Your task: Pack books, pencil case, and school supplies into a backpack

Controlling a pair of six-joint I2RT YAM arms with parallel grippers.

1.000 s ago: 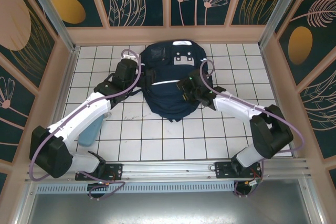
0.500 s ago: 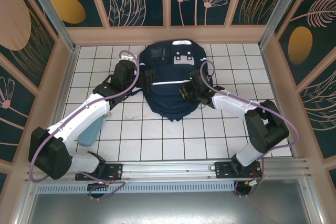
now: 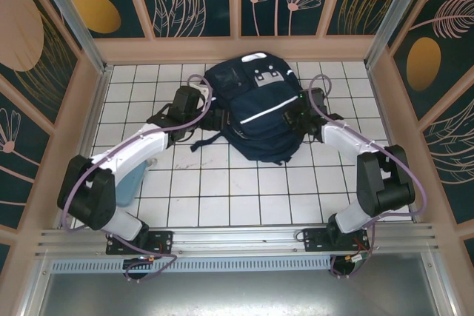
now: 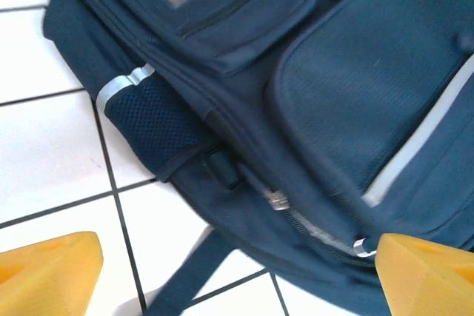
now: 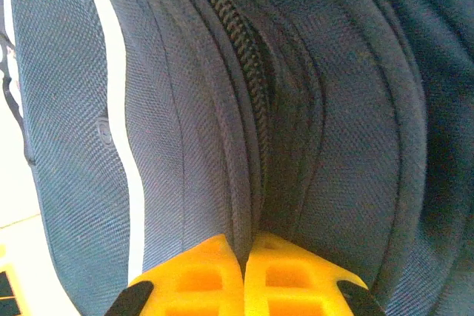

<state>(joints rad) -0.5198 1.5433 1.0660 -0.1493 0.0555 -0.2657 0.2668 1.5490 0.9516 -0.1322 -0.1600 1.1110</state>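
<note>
Navy fabric beside the zipper (image 5: 238, 86) of the backpack (image 3: 259, 120), which lies flat on the tiles, is pinched between the clenched fingers of the right gripper (image 5: 244, 273), likely to pull a compartment open. The left gripper (image 4: 237, 260) hangs with its fingers spread wide over the backpack's mesh side pocket (image 4: 148, 127), probably ready to steady it.

White tiled table (image 3: 222, 197) bears the navy backpack (image 3: 255, 112) and, left, perhaps a pale blue pouch (image 3: 127, 187)

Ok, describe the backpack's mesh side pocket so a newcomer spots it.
Find the navy backpack on the white tiled table. On its side nearest the left arm sits the mesh pocket, edged by a reflective strip; it is netted, its neighbouring panels smooth.
</note>
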